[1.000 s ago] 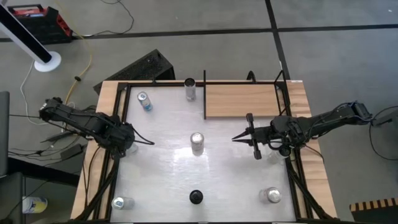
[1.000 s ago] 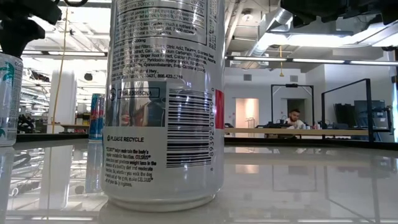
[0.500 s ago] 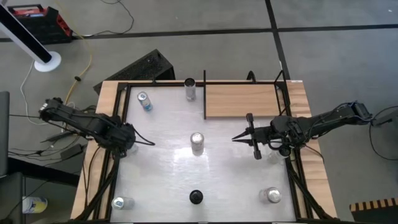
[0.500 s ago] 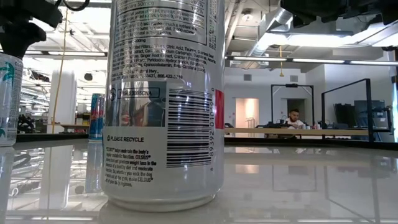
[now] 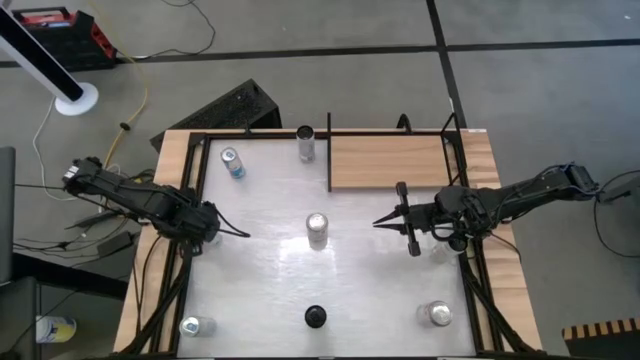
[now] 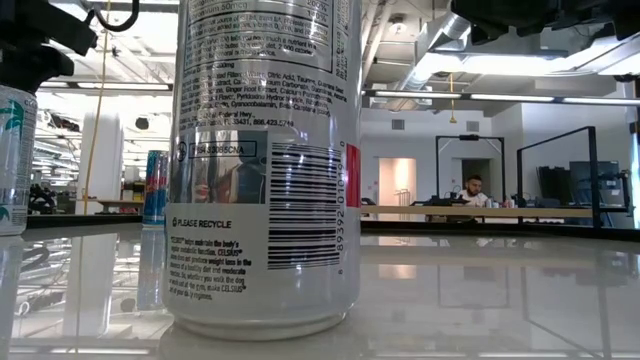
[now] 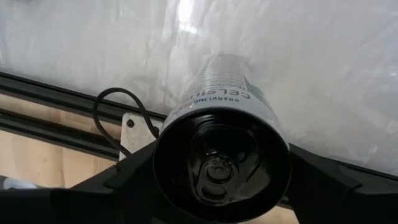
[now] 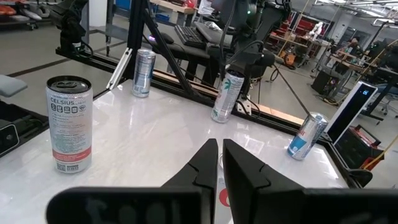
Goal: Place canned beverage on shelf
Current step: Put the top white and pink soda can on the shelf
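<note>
Standing at the side of the bench (image 5: 270, 280) farthest from the shelf (image 5: 390, 162), the can (image 7: 222, 87) for this job is a slim Celsius tin, upright, with the left end effector (image 5: 205, 222) set down around it from above. Whether that end effector has clenched on it or only straddles it, I cannot tell. I would judge the can light if empty and a fair weight if full. Its thin aluminium wall looks stiff enough until squeezed hard, and smooth enough to slide in a loose hold. The best hold looks to be across the round body a little below the dark lid, level and square, so it does not tip on the glossy top. The right end effector (image 5: 378, 224) is clenched on nothing and hovers just off the shelf's near edge, pointing away from it towards the middle can (image 5: 317, 229). That middle can and the right end effector both lie off the straight line from the Celsius can to the shelf, so in my view the carry need not go over or around them. Another silver can (image 5: 305, 143) stands just beside the shelf's black rod edge (image 5: 329, 150), and a blue-marked can (image 5: 232, 162) is farther out along that same side. Well away from the shelf, at the opposite edge of the bench, are two more cans (image 5: 193, 325) (image 5: 436, 314) with a small black round thing (image 5: 315, 317) between them.
</note>
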Tool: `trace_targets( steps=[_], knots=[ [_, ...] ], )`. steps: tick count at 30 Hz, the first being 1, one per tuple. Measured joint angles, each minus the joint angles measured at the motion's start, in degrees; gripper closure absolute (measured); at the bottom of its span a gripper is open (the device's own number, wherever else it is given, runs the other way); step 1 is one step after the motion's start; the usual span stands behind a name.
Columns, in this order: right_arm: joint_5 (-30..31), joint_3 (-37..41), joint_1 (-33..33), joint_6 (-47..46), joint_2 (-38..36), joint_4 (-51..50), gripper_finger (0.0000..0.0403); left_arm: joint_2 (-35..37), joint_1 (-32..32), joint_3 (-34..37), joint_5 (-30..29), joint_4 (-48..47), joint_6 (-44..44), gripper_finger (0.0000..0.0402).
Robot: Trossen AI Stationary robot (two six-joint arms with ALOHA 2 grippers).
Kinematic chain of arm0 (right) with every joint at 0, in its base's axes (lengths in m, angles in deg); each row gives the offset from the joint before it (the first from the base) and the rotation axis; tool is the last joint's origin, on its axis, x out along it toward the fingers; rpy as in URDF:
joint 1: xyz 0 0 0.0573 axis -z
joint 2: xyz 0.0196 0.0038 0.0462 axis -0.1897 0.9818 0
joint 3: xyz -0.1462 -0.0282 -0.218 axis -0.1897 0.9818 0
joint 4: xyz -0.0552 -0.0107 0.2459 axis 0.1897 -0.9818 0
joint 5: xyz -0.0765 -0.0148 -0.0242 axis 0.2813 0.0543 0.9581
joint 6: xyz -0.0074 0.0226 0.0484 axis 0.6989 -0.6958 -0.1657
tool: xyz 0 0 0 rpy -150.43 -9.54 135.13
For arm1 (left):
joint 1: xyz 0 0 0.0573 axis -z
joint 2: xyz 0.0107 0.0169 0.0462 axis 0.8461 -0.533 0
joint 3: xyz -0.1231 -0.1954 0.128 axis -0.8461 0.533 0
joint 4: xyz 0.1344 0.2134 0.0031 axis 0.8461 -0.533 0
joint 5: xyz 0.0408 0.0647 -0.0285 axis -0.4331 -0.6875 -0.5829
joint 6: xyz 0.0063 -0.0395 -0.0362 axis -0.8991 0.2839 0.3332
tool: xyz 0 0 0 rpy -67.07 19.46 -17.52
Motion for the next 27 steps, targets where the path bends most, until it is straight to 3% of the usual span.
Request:
trace_targets(
  steps=[4,8,17,21,27],
  knots=[
    [0.0,0.0,0.0,0.0,0.0,0.0,0.0353,0.0,0.0,0.0,0.0,0.5,-0.1,0.0161],
    [0.0,0.0,0.0,0.0,0.0,0.0,0.0353,-0.1,0.0,-1.3,0.4,2.0,-1.0,0.0160],
    [0.0,0.0,0.0,0.0,0.0,0.1,0.0353,-1.4,-2.7,-11.6,-4.1,5.0,-0.5,0.0155],
    [0.0,0.0,0.0,0.0,0.0,0.0,0.0353,-5.9,-5.2,-17.7,-4.8,7.1,-2.1,0.0155],
    [0.0,0.0,0.0,0.0,0.0,0.0,0.0353,-18.5,-9.7,-31.3,-4.6,6.8,-9.1,0.0155]
  ],
)
